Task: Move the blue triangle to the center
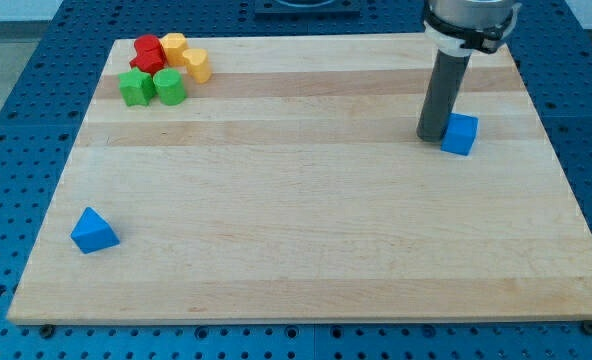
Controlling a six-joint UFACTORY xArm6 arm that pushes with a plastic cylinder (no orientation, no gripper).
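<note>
The blue triangle (94, 231) lies near the lower left corner of the wooden board (306, 220). My tip (432, 136) is at the view's upper right, far from the triangle, and stands just left of a blue cube (460, 134), touching or nearly touching its left side. The dark rod rises from the tip to the arm at the top of the view.
A cluster of blocks sits at the board's upper left: two red blocks (150, 52), two yellow blocks (174, 46) (196, 65), a green star-like block (135, 87) and a green rounded block (169, 87). A blue pegboard table (16, 150) surrounds the board.
</note>
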